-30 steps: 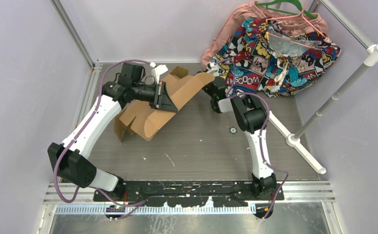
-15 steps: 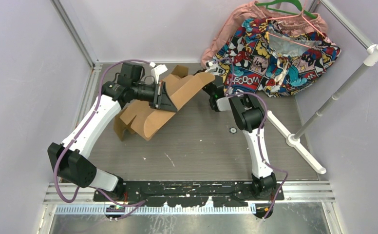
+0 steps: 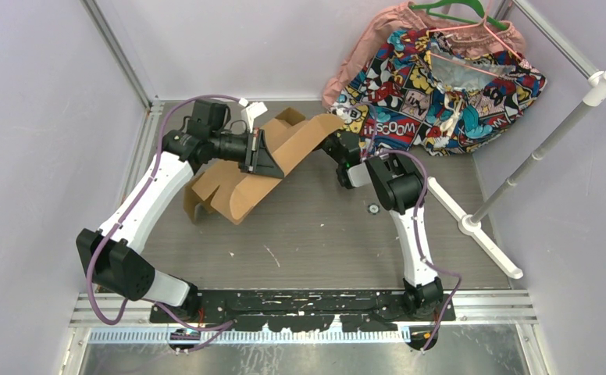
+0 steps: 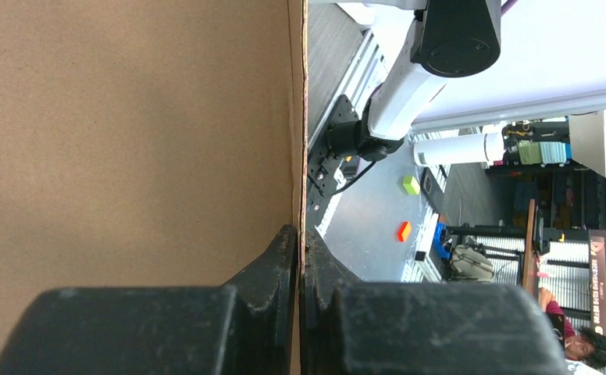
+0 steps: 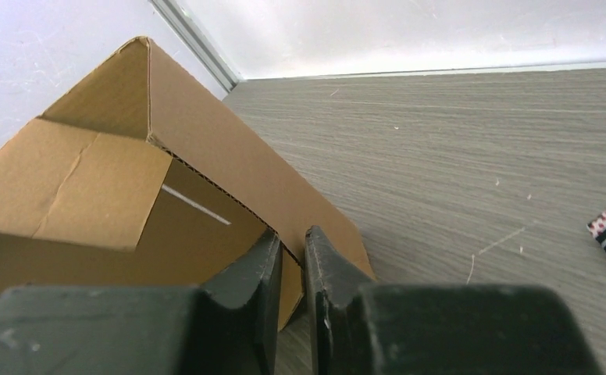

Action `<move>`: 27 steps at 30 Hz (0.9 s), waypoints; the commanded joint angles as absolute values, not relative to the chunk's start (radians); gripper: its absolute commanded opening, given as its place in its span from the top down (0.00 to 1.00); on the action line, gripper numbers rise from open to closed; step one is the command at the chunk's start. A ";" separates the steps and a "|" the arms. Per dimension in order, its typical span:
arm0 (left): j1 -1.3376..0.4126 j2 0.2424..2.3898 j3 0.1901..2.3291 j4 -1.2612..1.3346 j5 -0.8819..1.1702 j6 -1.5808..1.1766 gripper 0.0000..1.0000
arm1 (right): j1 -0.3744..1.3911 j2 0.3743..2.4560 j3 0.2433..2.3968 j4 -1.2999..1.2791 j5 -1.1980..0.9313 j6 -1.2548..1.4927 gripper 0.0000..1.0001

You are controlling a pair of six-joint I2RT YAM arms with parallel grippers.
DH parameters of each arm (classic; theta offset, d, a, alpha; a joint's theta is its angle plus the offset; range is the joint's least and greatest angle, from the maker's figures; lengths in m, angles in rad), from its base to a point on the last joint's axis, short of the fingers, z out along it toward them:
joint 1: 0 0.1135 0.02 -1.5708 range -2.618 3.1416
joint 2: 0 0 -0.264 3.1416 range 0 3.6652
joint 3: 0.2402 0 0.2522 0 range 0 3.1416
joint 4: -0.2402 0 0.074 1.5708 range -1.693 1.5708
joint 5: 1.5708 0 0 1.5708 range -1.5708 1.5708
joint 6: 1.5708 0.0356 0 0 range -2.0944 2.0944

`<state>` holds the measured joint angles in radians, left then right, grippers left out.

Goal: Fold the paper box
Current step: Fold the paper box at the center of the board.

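Observation:
The paper box [image 3: 241, 191] is a half-folded brown cardboard sheet at the back left of the table, with one long panel raised and slanting to the right. My left gripper [image 3: 267, 155] is shut on that raised panel. In the left wrist view its jaws [image 4: 300, 234] pinch the cardboard edge [image 4: 128, 117] tightly. My right gripper [image 3: 333, 143] sits at the panel's right end. In the right wrist view the right gripper [image 5: 292, 234] has a corner of the cardboard flap [image 5: 206, 148] between its narrowly spaced fingers.
A comic-print cloth [image 3: 440, 86] and a pink garment [image 3: 362, 47] on a green hanger [image 3: 456, 12] lie at the back right. A white pole on a stand [image 3: 518, 172] leans along the right side. A small round object [image 3: 373, 208] lies near the right arm.
The right gripper has closed in from wide open onto the flap's corner and shifted slightly down and left. The left gripper and its hold are unchanged.

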<state>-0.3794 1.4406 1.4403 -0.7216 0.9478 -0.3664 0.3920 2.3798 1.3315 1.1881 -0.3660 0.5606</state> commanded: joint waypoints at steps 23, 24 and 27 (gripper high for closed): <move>-0.359 1.468 1.465 -0.626 0.971 -0.424 0.93 | 0.433 2.127 1.103 1.131 -0.341 0.574 0.81; -0.358 1.468 1.466 -0.624 0.973 -0.426 0.93 | 0.435 2.118 1.092 1.128 -0.341 0.575 0.81; -0.351 1.469 1.466 -0.617 0.979 -0.431 0.93 | 0.444 2.097 1.057 1.127 -0.330 0.575 0.82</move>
<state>-0.3744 1.4597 1.4399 -0.6849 0.9813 -0.4164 0.4168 2.1811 1.0992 1.1213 -0.2981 0.5549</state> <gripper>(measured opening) 0.073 0.192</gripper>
